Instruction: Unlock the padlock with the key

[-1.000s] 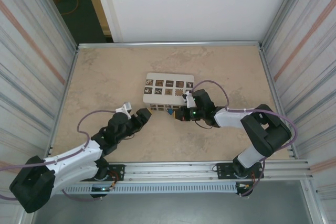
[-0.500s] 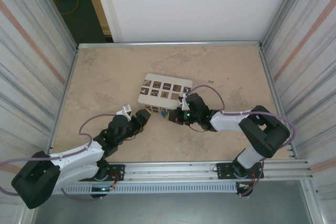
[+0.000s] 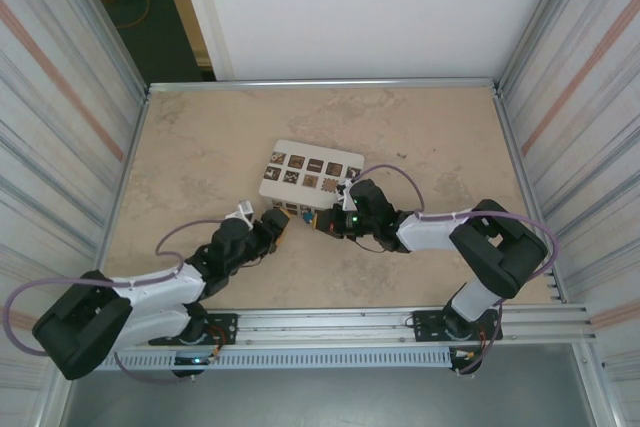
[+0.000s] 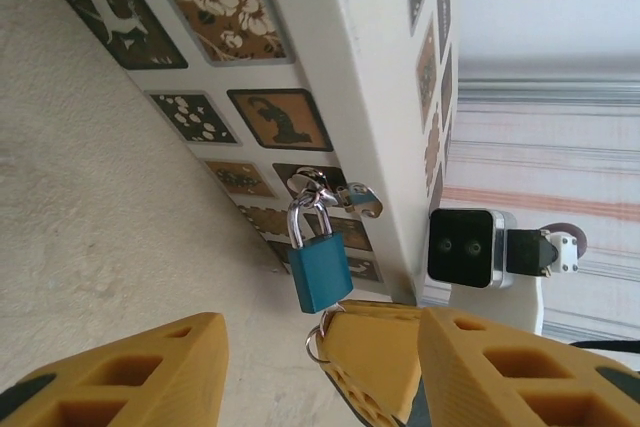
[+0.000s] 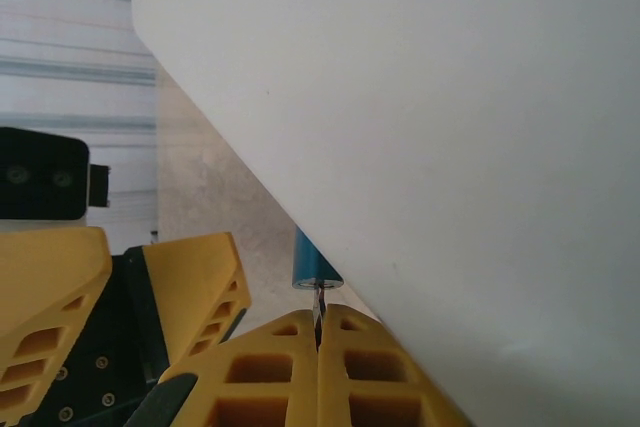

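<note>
We are pinching the key [image 5: 318, 299] in our closed right gripper [image 5: 318, 327], its blade touching the underside of the blue padlock [image 4: 319, 272], which is hanging from a hasp [image 4: 345, 193] on the white box [image 4: 350, 67]. Our left gripper [image 3: 277, 221] is hovering nearby, fingers apart, empty.

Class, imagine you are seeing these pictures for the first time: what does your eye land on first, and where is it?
A small blue padlock hangs from a metal hasp on the side of a white box covered in patterned squares, in the middle of the table. The right gripper, shut on a key, meets the padlock's bottom end, while the left gripper stands open just short of it.
</note>
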`<state>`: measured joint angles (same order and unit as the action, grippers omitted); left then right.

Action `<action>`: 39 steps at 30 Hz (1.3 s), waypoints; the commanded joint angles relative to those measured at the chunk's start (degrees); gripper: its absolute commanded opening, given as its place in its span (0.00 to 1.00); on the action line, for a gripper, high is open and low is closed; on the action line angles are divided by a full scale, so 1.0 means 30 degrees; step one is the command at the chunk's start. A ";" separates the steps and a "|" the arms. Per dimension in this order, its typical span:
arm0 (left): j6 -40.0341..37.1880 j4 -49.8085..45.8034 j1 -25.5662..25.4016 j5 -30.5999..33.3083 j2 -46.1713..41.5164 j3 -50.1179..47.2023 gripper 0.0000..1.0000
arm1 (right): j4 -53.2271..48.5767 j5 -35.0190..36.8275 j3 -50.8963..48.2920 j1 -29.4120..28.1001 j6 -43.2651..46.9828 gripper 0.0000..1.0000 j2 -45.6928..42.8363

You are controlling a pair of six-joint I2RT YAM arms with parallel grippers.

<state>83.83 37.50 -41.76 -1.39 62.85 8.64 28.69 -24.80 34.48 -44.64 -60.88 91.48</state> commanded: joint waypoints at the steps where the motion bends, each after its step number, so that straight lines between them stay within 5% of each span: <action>1: 0.0486 0.1584 -0.0114 -0.0243 0.0797 0.0019 0.53 | 0.0677 -0.0245 0.0164 -0.0194 -0.0414 0.00 0.0204; 22: 0.3747 1.4271 -0.0055 -0.1302 1.1901 0.0791 0.47 | 0.0167 -0.0786 0.0490 -0.0207 -0.0067 0.00 0.0463; 39: 0.4280 1.4568 -0.0231 -0.0893 1.3006 0.1096 0.29 | 0.0160 -0.0874 0.0665 -0.0186 -0.0154 0.00 0.0657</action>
<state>96.33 79.57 -42.13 -4.84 101.69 12.58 28.95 -25.30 35.05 -44.66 -60.84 92.40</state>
